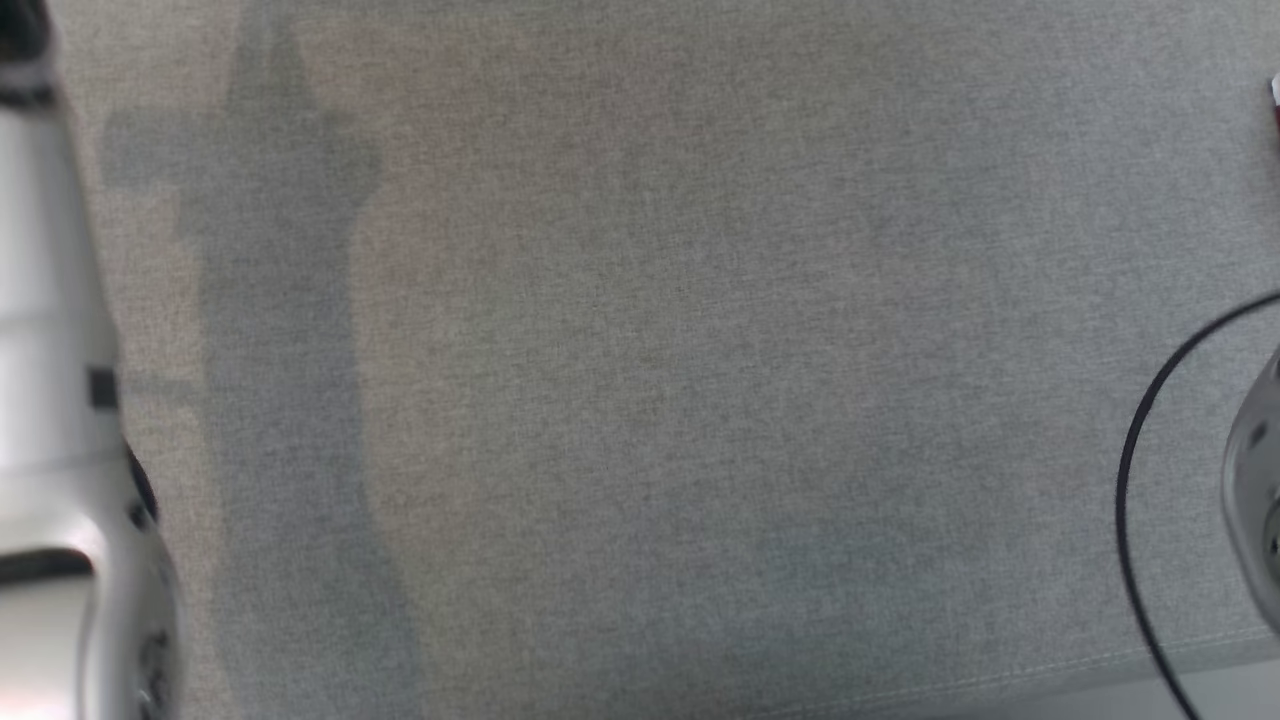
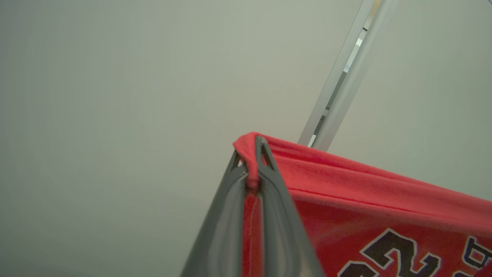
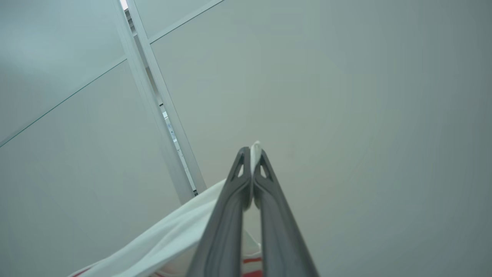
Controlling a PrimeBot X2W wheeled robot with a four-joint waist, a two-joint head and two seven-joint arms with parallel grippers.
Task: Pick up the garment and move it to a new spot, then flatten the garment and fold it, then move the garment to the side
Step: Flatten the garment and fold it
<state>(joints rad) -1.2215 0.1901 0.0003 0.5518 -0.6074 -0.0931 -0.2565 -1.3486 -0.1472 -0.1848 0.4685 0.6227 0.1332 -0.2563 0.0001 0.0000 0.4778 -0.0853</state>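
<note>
In the left wrist view the garment (image 2: pixel 365 200) is red cloth with black, white-edged lettering, hanging to the right of my left gripper (image 2: pixel 251 144). That gripper is shut on a folded red edge of it. Over in the right wrist view, my right gripper (image 3: pixel 253 152) is shut on a white part of the garment (image 3: pixel 173 238), which trails down to the lower left with red stripes near the bottom. Both grippers point up at a pale panelled surface. The head view has my pale left forearm (image 1: pixel 50 350) at the left edge and part of my right arm (image 1: pixel 1260 480) at the right edge.
A grey cloth-covered surface (image 1: pixel 650 350) spreads below me, its front edge at the lower right. A black cable (image 1: pixel 1140 440) curves by the right arm. A small red and white sliver (image 1: pixel 1276 100) sits at the right edge. Metal rails (image 2: pixel 342 73) (image 3: pixel 153 96) cross the pale panels.
</note>
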